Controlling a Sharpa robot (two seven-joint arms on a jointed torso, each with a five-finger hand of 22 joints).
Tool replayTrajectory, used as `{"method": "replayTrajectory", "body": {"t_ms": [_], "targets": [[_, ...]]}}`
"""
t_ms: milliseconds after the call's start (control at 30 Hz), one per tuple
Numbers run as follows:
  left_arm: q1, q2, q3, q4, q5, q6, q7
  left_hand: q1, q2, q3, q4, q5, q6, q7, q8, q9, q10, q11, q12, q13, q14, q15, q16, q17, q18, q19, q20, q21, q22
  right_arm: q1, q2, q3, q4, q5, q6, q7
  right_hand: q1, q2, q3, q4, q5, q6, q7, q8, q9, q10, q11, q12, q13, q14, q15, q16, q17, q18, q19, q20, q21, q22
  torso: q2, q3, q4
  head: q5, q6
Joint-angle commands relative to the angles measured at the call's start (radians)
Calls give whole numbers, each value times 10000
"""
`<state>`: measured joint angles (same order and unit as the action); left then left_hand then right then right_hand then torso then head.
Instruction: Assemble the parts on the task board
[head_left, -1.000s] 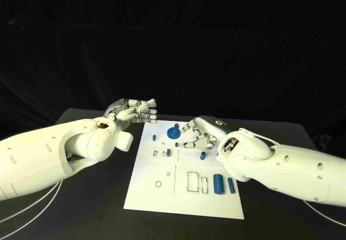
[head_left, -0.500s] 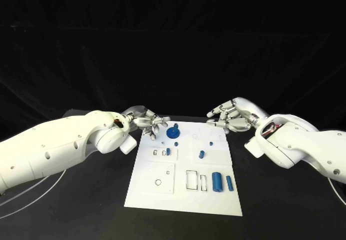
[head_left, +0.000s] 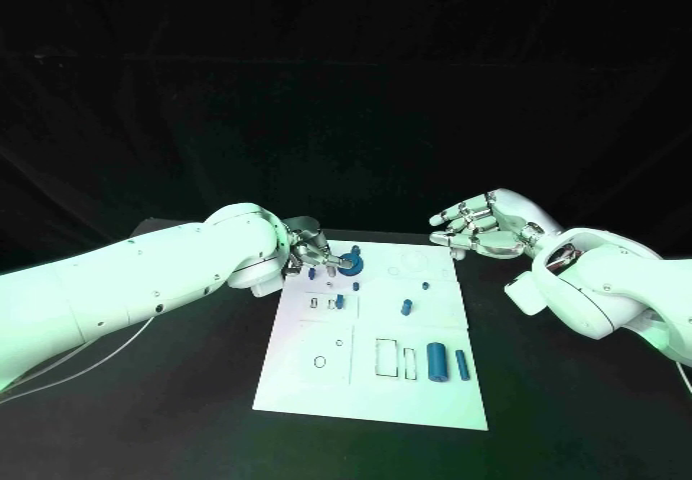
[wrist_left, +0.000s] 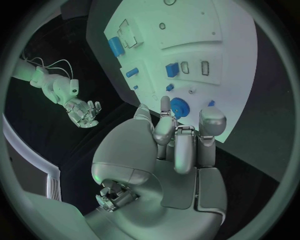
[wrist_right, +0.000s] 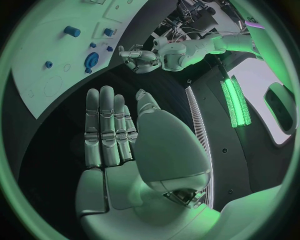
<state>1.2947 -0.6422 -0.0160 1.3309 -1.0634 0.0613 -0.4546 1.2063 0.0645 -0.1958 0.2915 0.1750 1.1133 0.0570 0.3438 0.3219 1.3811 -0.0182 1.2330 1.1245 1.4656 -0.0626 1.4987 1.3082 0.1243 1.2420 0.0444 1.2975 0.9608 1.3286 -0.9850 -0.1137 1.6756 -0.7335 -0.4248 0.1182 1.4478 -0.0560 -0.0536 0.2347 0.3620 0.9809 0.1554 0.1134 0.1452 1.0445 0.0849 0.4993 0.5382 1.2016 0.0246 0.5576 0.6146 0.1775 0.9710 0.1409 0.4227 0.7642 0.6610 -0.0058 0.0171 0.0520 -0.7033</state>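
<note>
Broadly, one black table (head_left: 173, 400) carries one white task board (head_left: 378, 385), and two white arms reach in over it, each ending in a silver hand.

The left hand (head_left: 309, 250) sits at the board's far left corner, its fingers curled in beside the blue gear (head_left: 349, 265). The head view cannot settle whether the fingers touch the gear. The left wrist view shows the fingertips (wrist_left: 164, 104) bunched right at the gear's edge, yet whether they grip it still cannot be told.

The right hand (head_left: 483, 230) hovers off the board's far right corner over bare table, fingers straight and holding nothing. The right wrist view shows them laid side by side, flat and extended, with the thumb apart.

On the board's near half, two blue cylinders (head_left: 437, 356) lie side by side, the thicker one next to a rectangular recess (head_left: 385, 359) that has nothing in it. A round recess (head_left: 319, 363) sits to the left, likewise unfilled. Mid-board lie several smaller blue parts, among them one small peg (head_left: 407, 307); their exact number cannot be counted reliably.
</note>
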Motion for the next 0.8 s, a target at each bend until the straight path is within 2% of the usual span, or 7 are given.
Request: {"method": "replayTrajectory", "body": {"t_ms": [33, 133, 267, 367, 533, 800], "targets": [[49, 174, -2, -128, -764, 822, -1211, -97, -253, -186, -4, -13, -114, -22, 82, 185, 21, 22, 28, 38, 646, -81, -5, 1384, -113, 6, -25, 68, 83, 3, -15, 0, 7, 35, -10, 241, -57, -118, -23, 70, 64, -20, 87, 37, -24, 75, 35, -84, -147, 29, 53, -91, -26, 42, 12, 54, -91, -63, 14, 14, 7, 6, -37], [67, 321, -8, -212, -796, 766, -1424, -261, -781, -165, 19, 24, -188, -11, 175, 437, 13, 11, 64, 99, 649, -75, 3, 1402, -118, -36, -17, 143, 169, 3, -20, -1, 1, -11, -31, 196, -68, -141, -44, 78, 119, -21, 116, 43, -32, 100, 57, -115, -251, 30, 70, -147, -40, 40, 16, 68, -142, -111, 28, 14, 7, 25, -84], [75, 492, -12, -336, -816, 858, -1568, -465, -1019, 117, 31, 33, -216, -47, 252, 671, 95, 1, 192, 275, 683, -101, 46, 1477, -155, 65, -24, 297, 428, 3, -15, -1, -5, -65, -91, 186, -95, -170, -78, 98, 265, -19, 143, 57, -43, 139, 80, -143, -396, 52, 88, -214, -50, 43, 43, 85, -206, -176, 16, -3, 0, 36, -135], [76, 633, -16, -473, -781, 1008, -1645, -509, -1047, 209, 30, 34, -236, -51, 264, 736, 110, -4, 215, 312, 673, -106, 22, 1437, -161, 84, -28, 330, 479, 3, 0, -1, -2, -178, -181, 223, -122, -211, -115, 121, 531, -30, 162, 75, -54, 97, 107, -188, -546, 6, 117, -311, -65, 38, 33, 109, -296, -254, 44, 3, -21, 73, -160], [68, 880, -51, -738, -777, 1263, -1720, -475, -989, 368, 18, 34, -290, -47, 259, 825, 89, -1, 190, 301, 652, -106, -24, 1365, -160, 73, -32, 347, 489, 3, 12, -2, 2, -227, -295, 259, -117, -220, -122, 127, 652, -37, 169, 89, -61, 76, 114, -202, -629, -15, 127, -362, -70, 38, 30, 121, -347, -298, 78, 8, -48, 67, -174], [50, 1134, -78, -961, -927, 1539, -1761, -430, -977, 476, 17, 30, -340, -36, 250, 894, 55, 8, 151, 271, 623, -98, -76, 1286, -163, 69, -31, 365, 512, 3, -2, -2, 18, -246, -335, 219, -122, -221, -125, 136, 721, -49, 177, 95, -66, 63, 123, -210, -684, -33, 137, -398, -75, 38, 24, 130, -384, -330, 69, 15, -22, 48, -257]]}}
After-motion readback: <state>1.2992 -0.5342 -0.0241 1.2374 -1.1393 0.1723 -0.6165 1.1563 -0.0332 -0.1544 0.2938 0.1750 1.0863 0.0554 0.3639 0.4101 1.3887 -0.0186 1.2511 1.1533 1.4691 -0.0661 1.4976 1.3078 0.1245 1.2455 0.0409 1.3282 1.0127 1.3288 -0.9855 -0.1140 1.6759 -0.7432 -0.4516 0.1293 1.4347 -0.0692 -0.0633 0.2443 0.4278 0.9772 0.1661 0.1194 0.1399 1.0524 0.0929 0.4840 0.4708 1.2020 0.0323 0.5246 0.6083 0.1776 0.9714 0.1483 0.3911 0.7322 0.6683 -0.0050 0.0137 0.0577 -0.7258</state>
